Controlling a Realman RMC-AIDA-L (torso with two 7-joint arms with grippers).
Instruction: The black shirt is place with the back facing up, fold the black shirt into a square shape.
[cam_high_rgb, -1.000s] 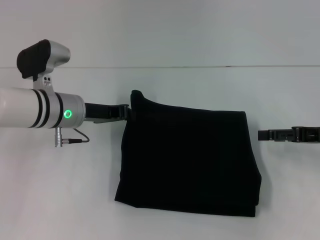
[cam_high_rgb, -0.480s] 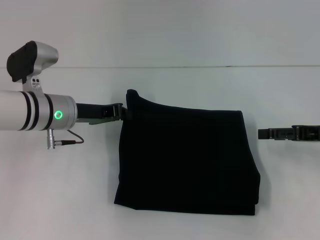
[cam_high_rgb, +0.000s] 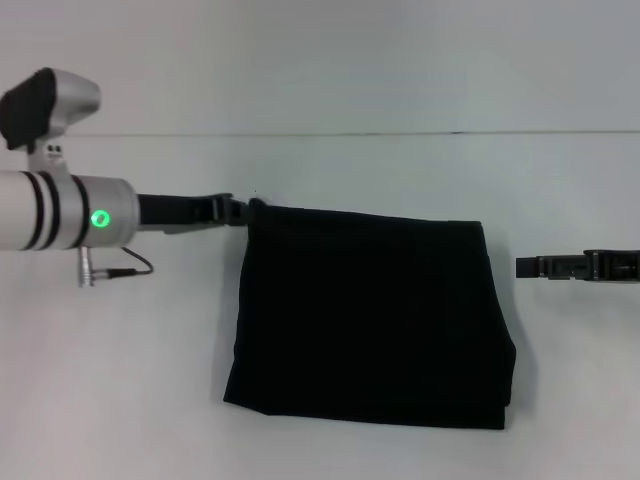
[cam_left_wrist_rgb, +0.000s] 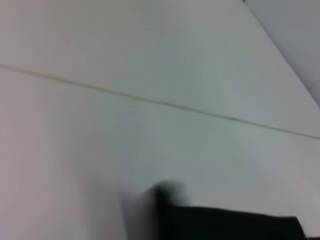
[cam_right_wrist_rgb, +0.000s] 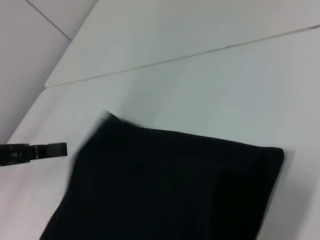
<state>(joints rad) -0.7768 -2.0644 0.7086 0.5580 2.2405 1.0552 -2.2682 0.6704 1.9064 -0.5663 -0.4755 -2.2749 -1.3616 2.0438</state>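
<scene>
The left pincer draws back leftward along the white tabletop. The raised corner of the folded, matte black fabric shirt is still slightly above its far edge.

A white tabletop fills most of the head view, from the bottom edge up past a thin dark line in the upper third of the frame. The surface is plain and matte, with no marks on it. Above this line the white tabletop goes on, also plain, and takes the top part of the frame. In the left wrist view the same thin line crosses the frame in a slant, from the middle left down to the right edge. In the right wrist view a second seam runs across the upper left corner of the frame.
</scene>
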